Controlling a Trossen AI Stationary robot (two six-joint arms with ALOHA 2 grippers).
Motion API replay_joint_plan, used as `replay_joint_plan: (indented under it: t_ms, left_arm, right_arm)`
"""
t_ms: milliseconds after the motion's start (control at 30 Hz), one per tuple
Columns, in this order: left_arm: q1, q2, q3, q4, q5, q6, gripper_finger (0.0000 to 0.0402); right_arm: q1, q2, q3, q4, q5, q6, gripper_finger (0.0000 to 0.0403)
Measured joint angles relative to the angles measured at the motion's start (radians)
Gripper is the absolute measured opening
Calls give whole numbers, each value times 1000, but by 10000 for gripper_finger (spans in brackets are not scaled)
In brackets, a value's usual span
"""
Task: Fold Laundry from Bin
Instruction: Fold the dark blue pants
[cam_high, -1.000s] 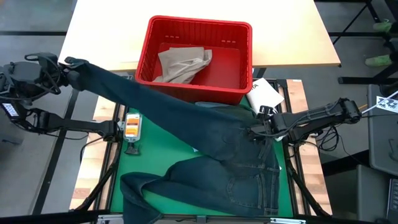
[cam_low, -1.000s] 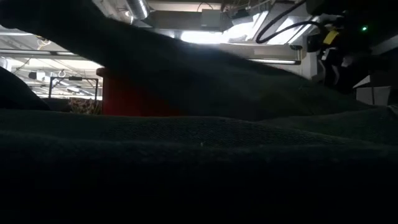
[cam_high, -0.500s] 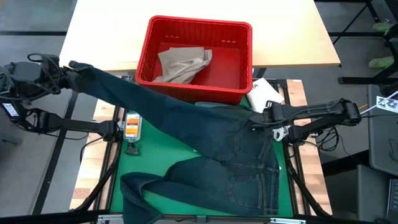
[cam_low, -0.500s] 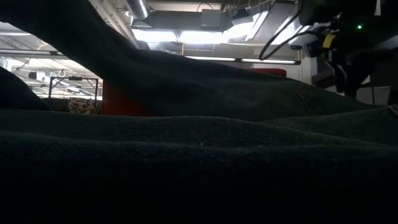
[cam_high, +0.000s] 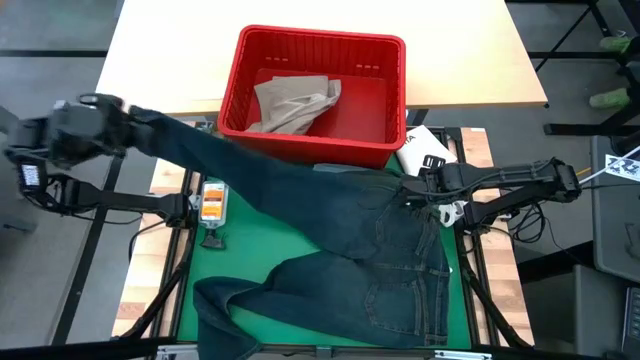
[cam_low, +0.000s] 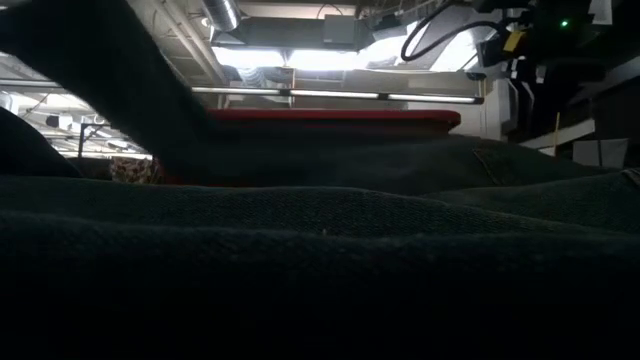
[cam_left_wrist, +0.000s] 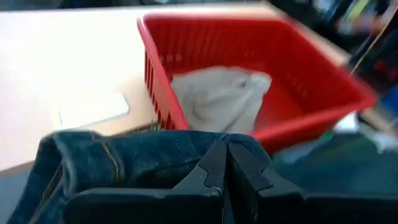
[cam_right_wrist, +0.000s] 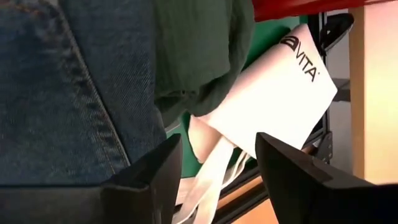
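Since the earlier frame, the left claw (cam_high: 128, 112), clamped on a jeans (cam_high: 380, 250) leg, has shifted right, while the right claw (cam_high: 418, 190), jaws wide and empty, has lifted off the waistband. Khaki trousers (cam_high: 295, 102) lie in the far red bin (cam_high: 395, 95). A white packet (cam_right_wrist: 273, 93) reads "VITA".

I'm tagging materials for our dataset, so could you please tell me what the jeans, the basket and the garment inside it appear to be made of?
The jeans look like dark blue denim: matte woven cloth with tan seam stitching. The red basket appears to be moulded plastic, smooth and slightly glossy, with ribbed slotted walls. The tan garment seems a soft, matte cotton-type weave, judging by its loose creases.
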Motion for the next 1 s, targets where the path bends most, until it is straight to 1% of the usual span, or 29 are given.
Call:
replay_joint_plan:
  t_ms: [100,267,400,467,500,533,600,700,833,933,1000]
  left_arm:
    - [0,2,-91,1,-4,0,0]
    - [0,1,-222,0,-118,-1,0]
    - [0,1,-302,0,-172,7,0]
    - [0,1,-333,0,-171,11,0]
    - [0,1,-343,0,-155,5,0]
    - [0,1,-349,0,-122,-6,0]
    - [0,3,-351,1,-13,-41,0]
    - [0,10,-351,6,203,-103,0]
    - [0,8,-351,13,471,-181,0]
    - [0,9,-351,19,618,-230,0]
    - [0,8,-351,23,682,-243,0]
  right_arm:
    - [0,0,0,0,0,-21,204]
    - [0,0,0,15,0,-21,204]
    - [0,0,0,101,-33,-21,204]
    - [0,0,0,156,-45,-21,204]
    - [0,0,0,182,-45,-21,204]
    - [0,0,0,210,-47,-21,204]
    - [0,0,0,259,-53,-21,204]
    - [0,0,0,326,-63,-37,204]
    - [0,0,0,434,-134,-98,204]
    - [1,0,0,534,-191,-142,204]
    - [1,8,0,612,-212,-174,204]
